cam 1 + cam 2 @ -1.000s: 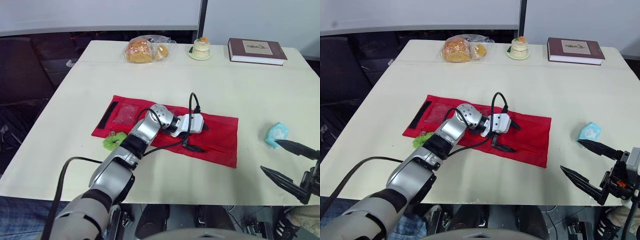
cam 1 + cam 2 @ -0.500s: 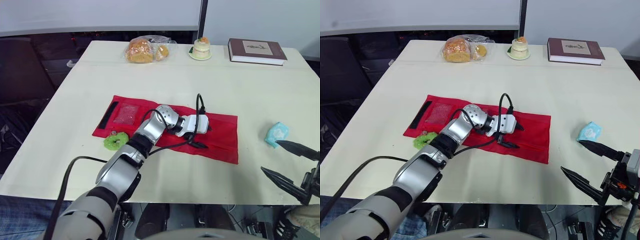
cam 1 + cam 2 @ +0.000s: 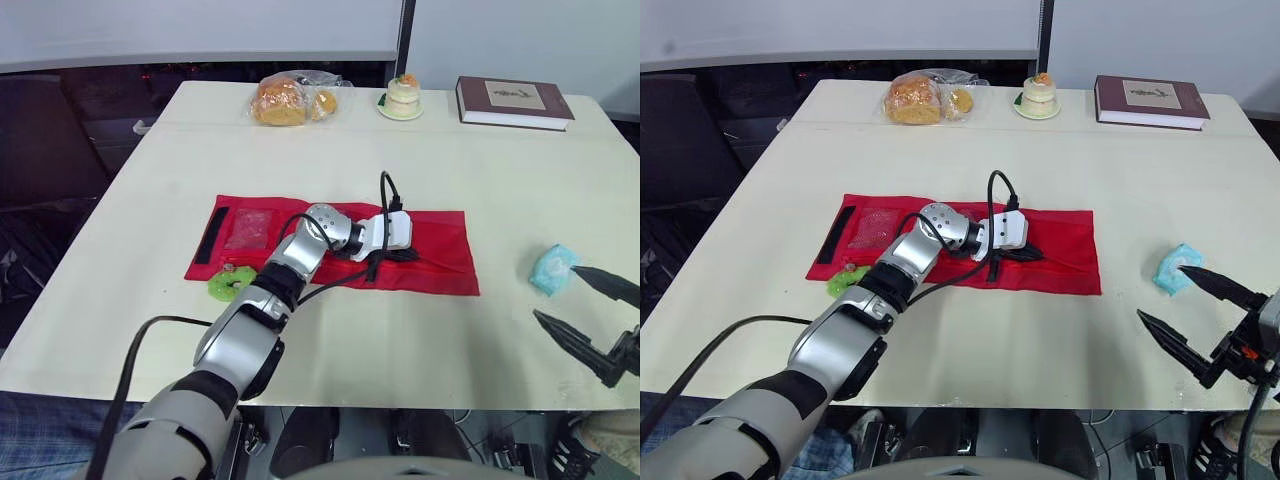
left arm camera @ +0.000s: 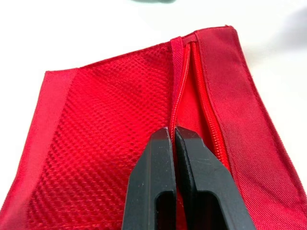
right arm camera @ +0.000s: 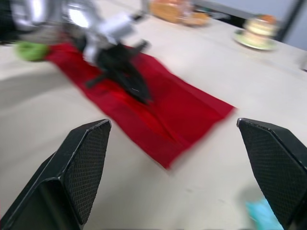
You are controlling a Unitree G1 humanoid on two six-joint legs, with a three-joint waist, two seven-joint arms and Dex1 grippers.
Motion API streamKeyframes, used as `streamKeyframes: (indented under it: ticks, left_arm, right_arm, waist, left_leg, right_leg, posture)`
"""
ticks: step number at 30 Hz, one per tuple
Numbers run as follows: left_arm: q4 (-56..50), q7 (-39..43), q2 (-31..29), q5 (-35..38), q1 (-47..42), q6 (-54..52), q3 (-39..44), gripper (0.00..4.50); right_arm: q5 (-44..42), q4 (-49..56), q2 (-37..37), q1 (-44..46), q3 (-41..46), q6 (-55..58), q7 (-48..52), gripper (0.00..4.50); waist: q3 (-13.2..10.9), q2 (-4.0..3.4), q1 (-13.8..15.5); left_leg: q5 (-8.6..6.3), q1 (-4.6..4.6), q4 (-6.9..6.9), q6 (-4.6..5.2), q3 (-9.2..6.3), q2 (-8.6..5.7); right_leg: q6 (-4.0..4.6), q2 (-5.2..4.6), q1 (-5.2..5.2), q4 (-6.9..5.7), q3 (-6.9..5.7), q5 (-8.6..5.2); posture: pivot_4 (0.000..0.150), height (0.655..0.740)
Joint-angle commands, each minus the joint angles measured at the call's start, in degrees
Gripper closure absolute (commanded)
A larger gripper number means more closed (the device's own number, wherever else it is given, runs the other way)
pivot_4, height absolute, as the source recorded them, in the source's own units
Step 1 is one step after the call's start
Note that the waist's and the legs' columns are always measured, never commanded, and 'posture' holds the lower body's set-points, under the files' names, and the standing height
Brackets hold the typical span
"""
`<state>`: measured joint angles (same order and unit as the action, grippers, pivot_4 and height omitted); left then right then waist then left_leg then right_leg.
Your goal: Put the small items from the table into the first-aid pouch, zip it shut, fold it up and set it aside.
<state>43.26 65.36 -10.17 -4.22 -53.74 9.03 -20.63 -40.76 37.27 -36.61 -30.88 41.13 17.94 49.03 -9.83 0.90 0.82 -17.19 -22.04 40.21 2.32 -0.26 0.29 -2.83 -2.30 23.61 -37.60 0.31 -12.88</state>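
Left claw point(image 4: 173, 135) clamped on the red pouch point(image 3: 446, 252) at its zipper; right claw point(image 3: 554, 292) spread apart beside the teal packet point(image 3: 551, 271), right.

Count: one red fabric pouch point(image 3: 440, 262), one green ring point(image 3: 224, 285), one pale-blue packet point(image 3: 552, 270). Far edge: one clear bread bag point(image 3: 290, 100), one small cake point(image 3: 402, 97), one maroon book point(image 3: 513, 101).

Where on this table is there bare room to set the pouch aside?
Widest bare patch: the band between the red pouch and the back row of bread bag, cake and book. Also the near edge before the pouch's right half. Crowded: around the blue packet, where the open right gripper hovers.
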Motion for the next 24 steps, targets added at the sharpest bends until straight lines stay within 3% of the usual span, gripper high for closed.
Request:
streamKeyframes:
  ticks: [1, 6, 11, 22, 24]
  left_arm:
    - [-2.7, -0.7, 1.0, 2.6, -1.9, -0.8, 2.6, 4.29]
    - [-3.4, -0.9, 1.1, 2.3, -1.7, -1.3, 2.8, 4.29]
    - [-3.4, -1.0, 0.7, 1.9, -1.4, -1.3, 2.6, 4.29]
    - [-6.6, 2.4, -0.4, 1.0, 1.7, -5.5, -0.1, 4.29]
    - [-8.0, 2.1, 0.0, 1.5, 2.1, -7.3, 0.0, 3.76]
  right_arm:
    - [3.0, -1.7, 0.5, 0.9, 2.1, 1.0, -6.0, 0.00]
    - [5.8, -2.7, 1.1, 1.8, 0.7, 3.3, -11.4, 0.00]
    - [3.3, -3.1, 1.4, 3.3, 2.5, 6.7, -14.6, 0.00]
    - [-2.8, -1.8, 1.9, -0.2, 8.4, 6.4, -11.4, 0.00]
    - [-3.2, -1.2, 2.3, -0.7, 8.3, 6.0, -11.3, 0.00]
  waist:
    - [0.0, 0.00, 0.0]
    - [0.0, -0.01, 0.0]
    - [0.0, -0.01, 0.0]
    - [0.0, -0.02, 0.0]
    - [0.0, -0.02, 0.0]
  left_leg:
    - [0.00, 0.00, 0.00, 0.00, 0.00, 0.00]
    - [0.00, 0.01, -0.01, 0.00, 0.00, 0.00]
    - [0.00, 0.01, -0.01, 0.00, 0.01, 0.01]
    - [0.00, -0.01, -0.02, 0.00, -0.01, 0.01]
    - [0.00, -0.01, -0.01, 0.01, 0.02, 0.00]
  right_leg:
    - [0.00, 0.00, 0.00, 0.00, 0.01, 0.00]
    - [0.12, 0.03, 0.01, 0.00, 0.03, 0.07]
    - [0.11, 0.05, 0.01, -0.01, 0.04, 0.06]
    - [0.13, 0.08, 0.01, 0.01, 0.07, 0.07]
    - [0.04, 0.15, 0.01, 0.01, 0.25, 0.01]
  posture:
    - [0.150, 0.7400]
    - [0.150, 0.7400]
    - [0.150, 0.7400]
    - [0.150, 0.7400]
    - [0.150, 0.7400]
